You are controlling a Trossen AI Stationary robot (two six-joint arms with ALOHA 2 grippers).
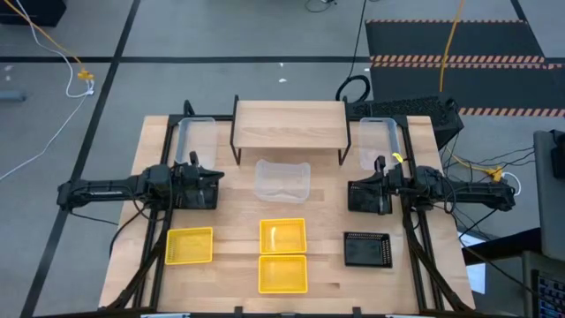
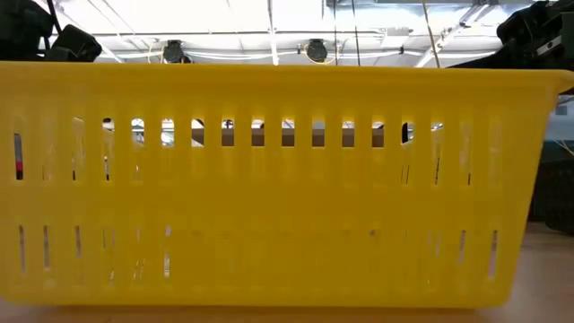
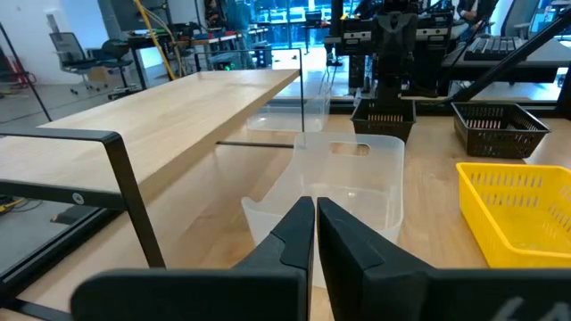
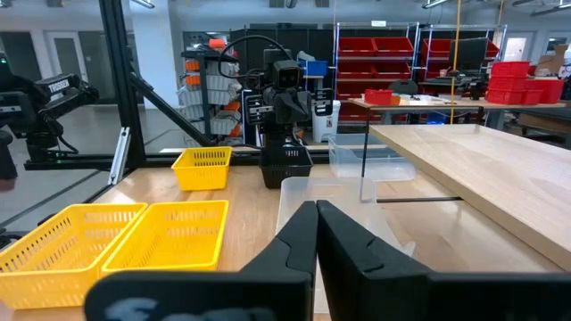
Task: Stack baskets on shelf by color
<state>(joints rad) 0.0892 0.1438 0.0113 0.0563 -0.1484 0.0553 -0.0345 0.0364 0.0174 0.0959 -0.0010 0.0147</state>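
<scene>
The shelf point(image 1: 289, 124) stands at the back middle, its wood top bare. A clear basket point(image 1: 282, 179) rests on the table in front of it. Two more clear baskets point(image 1: 196, 140) point(image 1: 378, 141) flank the shelf. Three yellow baskets point(image 1: 190, 246) point(image 1: 282, 236) point(image 1: 282, 273) and a black basket point(image 1: 366, 250) sit near the front. One yellow basket point(image 2: 269, 179) fills the low view. My left gripper point(image 3: 316, 223) is shut and level at the left. My right gripper point(image 4: 316, 227) is shut and level at the right. Both point at the middle clear basket point(image 3: 348, 178).
A black basket point(image 4: 285, 165) stands below the left arm's gripper, and another point(image 3: 384, 116) below the right arm's. Black frame rails point(image 1: 159, 256) run along both table sides. Bare wood lies between the middle clear basket and the yellow ones.
</scene>
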